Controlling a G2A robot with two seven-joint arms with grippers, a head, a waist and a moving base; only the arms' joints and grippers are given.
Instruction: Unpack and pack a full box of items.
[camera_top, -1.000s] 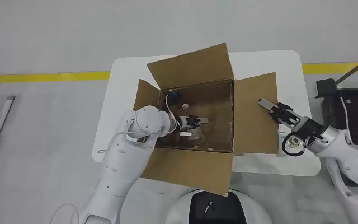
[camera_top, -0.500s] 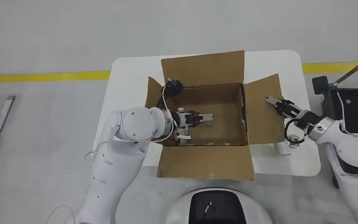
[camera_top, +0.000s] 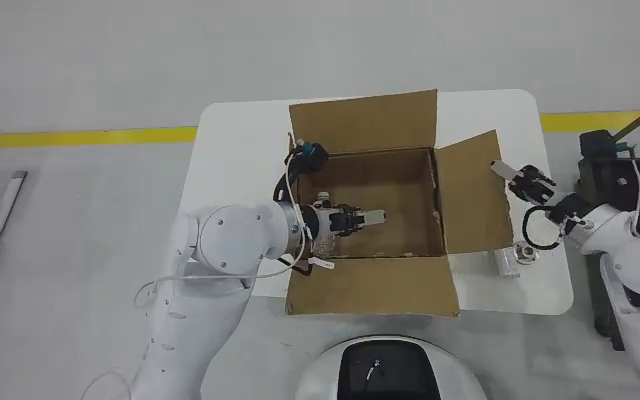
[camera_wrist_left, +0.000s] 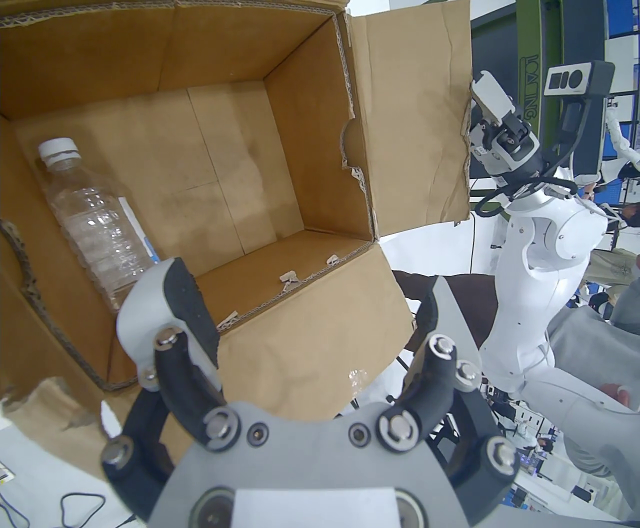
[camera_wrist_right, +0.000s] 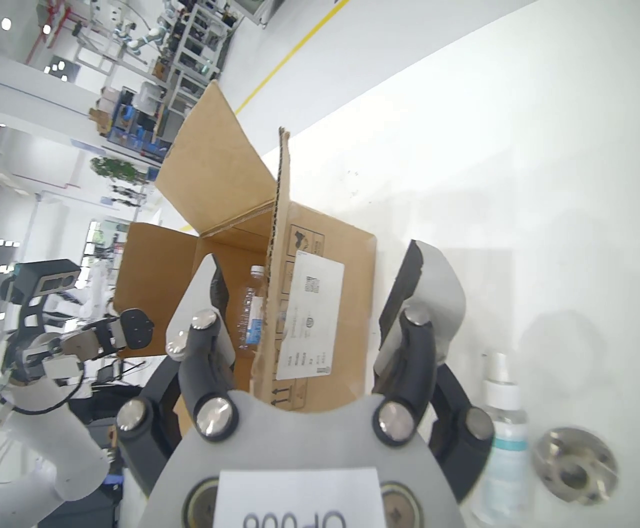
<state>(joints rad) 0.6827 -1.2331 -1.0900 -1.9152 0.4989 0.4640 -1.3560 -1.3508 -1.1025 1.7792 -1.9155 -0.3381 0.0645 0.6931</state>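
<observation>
Bright even light, box (camera_top: 400, 195) interior dimmer, wrist-view edges bowed

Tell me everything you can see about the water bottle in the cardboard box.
Clear ribbed plastic water bottle, white screw cap on, white-and-blue label. It lies on its side on the floor of the cardboard box, against a side wall. The left gripper, jaws open, is higher up without gripping it.

Open cardboard box (camera_top: 365, 122), clear bottle (camera_wrist_left: 95, 235) inside

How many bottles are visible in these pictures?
2. One clear water bottle is inside the cardboard box, by a wall; one small spray bottle is on the table outside it. More could be hidden.
</observation>
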